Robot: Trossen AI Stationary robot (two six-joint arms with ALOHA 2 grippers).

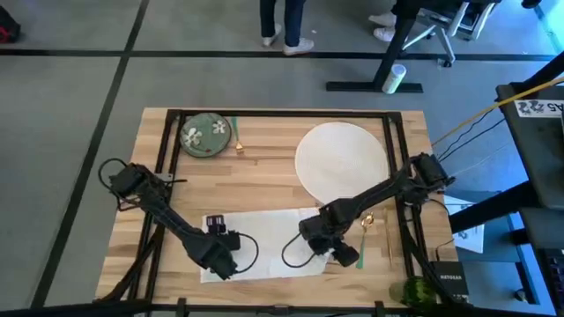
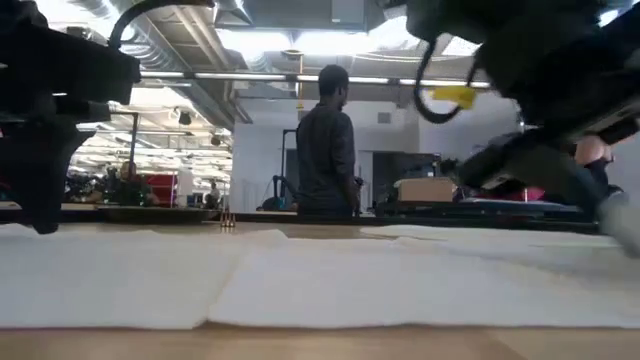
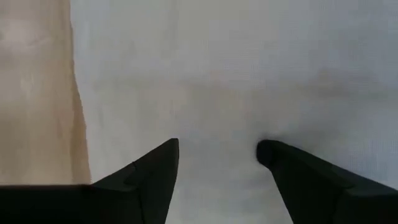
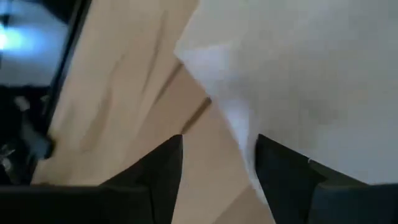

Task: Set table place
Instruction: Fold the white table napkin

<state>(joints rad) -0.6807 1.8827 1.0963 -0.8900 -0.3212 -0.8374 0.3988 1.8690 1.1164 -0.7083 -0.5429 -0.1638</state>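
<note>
While my left gripper [image 3: 217,155] hovers open over the flat white cloth napkin [image 1: 264,238], no writing reads on it. My right gripper [image 4: 219,155], fingers apart, straddles the napkin's lifted corner near the light butcher-block wooden table [image 1: 264,176] edge; the large round white placemat [image 1: 341,161] lies beyond.

The left arm is stretched from its base at the table's left edge toward the near middle, and the left gripper [image 3: 217,155] is held low, pointed down, with its fingers [image 3: 155,165] parted. The right arm is reached in from the right edge, bent at the elbow, and the right gripper [image 4: 219,155] is lowered near the front of the table, to the right of the left one. Its fingers [image 4: 283,165] are likewise held apart.
</note>
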